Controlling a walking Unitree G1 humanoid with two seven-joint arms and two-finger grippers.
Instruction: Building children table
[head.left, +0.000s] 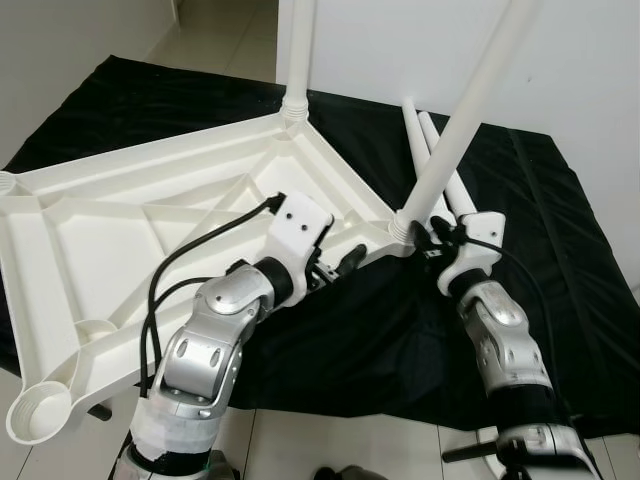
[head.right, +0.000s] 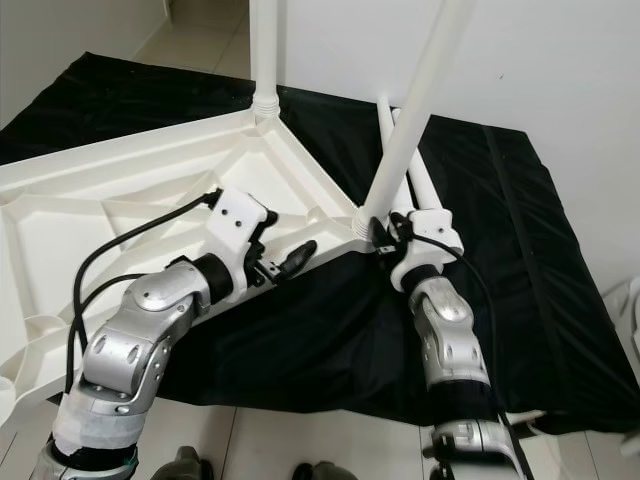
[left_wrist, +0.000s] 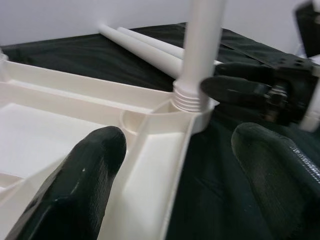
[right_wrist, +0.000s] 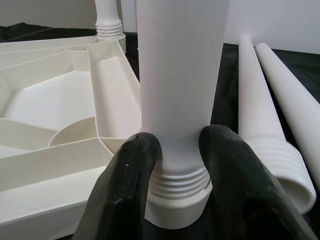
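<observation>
No legible text, labels, brand marks, numbers or signs anywhere. White plastic tabletop (head.left: 120, 230): plain moulded ribs, no lettering. Table legs (right_wrist: 280, 115): bare white, unmarked. Black cloth (head.left: 560, 250): no print. Silver arm housings and white wrist mounts: no readable marking.

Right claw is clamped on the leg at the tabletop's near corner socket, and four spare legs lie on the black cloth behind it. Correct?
Not quite: two spare legs lie on the black cloth, as the right wrist view shows. The right claw is at the leg at the tabletop corner socket, but not clamped on it.
</observation>
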